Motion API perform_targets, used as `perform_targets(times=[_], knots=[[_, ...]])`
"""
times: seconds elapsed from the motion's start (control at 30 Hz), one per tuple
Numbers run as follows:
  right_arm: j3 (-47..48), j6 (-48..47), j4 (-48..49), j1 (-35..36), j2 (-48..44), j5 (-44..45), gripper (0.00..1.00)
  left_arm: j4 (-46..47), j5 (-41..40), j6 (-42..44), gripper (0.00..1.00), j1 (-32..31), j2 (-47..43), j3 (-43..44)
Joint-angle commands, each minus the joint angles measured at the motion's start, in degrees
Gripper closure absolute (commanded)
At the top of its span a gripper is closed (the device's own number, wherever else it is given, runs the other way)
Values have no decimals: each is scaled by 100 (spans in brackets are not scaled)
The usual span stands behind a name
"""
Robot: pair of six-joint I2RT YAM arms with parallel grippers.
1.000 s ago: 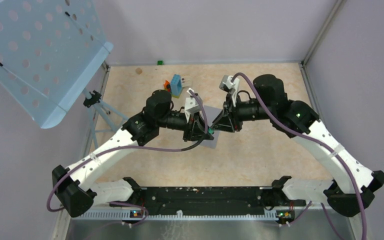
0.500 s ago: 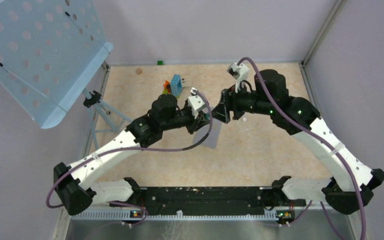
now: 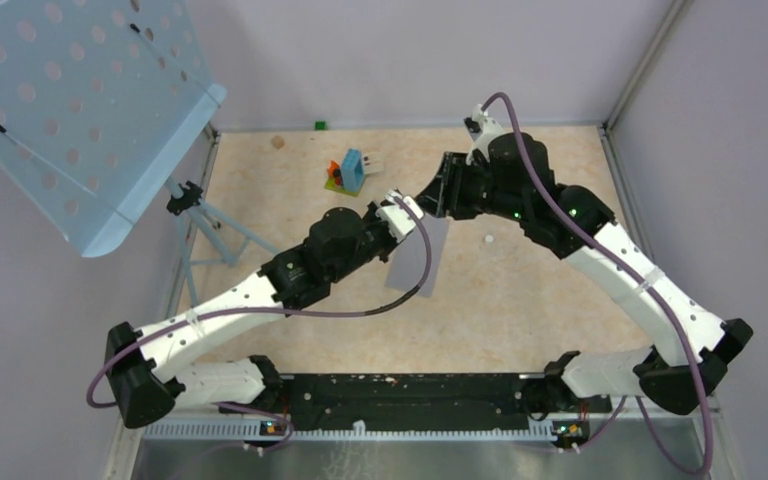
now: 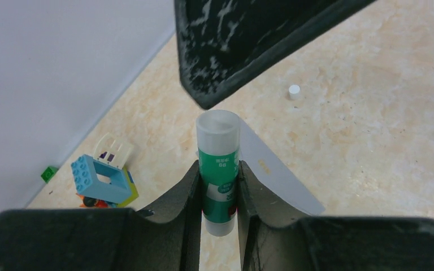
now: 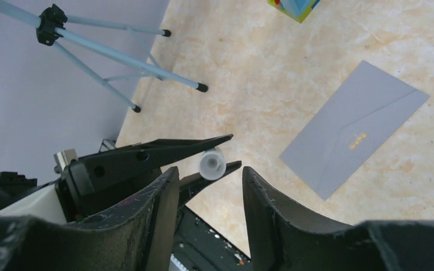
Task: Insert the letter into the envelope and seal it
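Observation:
The grey envelope [image 3: 415,262] lies flat on the tan floor, flap side up [image 5: 353,129], and its end shows behind the stick [image 4: 271,172]. My left gripper [image 4: 218,165] is shut on a green glue stick [image 4: 219,175] with a white top, held above the envelope's far end [image 3: 415,208]. My right gripper [image 5: 208,172] is open and empty. It faces the stick's white end [image 5: 211,164] from a short distance [image 3: 440,195]. The letter does not show in any view.
A small white cap [image 3: 487,240] lies on the floor right of the envelope [image 4: 294,91]. A blue-orange-green block cluster [image 3: 348,172] sits near the back. A tripod [image 5: 107,53] with a blue perforated board [image 3: 80,110] stands left. Walls enclose the floor.
The grippers were together over the envelope. The right one has let go, opened and pulled back toward the far wall. The left moved the stick. A white cap now lies on the floor.

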Motion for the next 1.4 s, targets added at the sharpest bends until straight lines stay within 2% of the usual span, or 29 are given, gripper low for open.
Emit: perform_targets(times=[0.0,0.37,0.67,0.77,0.9,0.97,1.03,1.2,1.37], knots=[[-75,268,397,97,199,113,56,616,-224,228,100,-100,-166,-113],[-135,228,468,179,352,204,67,639,-112,262,100,-128,-138,-138],[-143,190,459,304,352,203,68,634,-107,222,100,-128,-116,-155],[-159,182,436,325,323,251,74,610,-102,203,100,-128,-119,-155],[-174,74,379,331,312,342,93,530,-14,-12,100,-126,-92,-113],[-121,-255,335,332,322,237,99,358,172,-269,100,-105,-93,-21],[-32,-1009,242,325,343,-64,100,16,934,-550,100,28,-102,136],[-85,-2840,-147,323,239,-1272,100,-481,4391,-1439,100,712,-84,724],[-373,-3847,-218,318,-35,-2497,100,-121,6089,-2196,100,917,-264,783]])
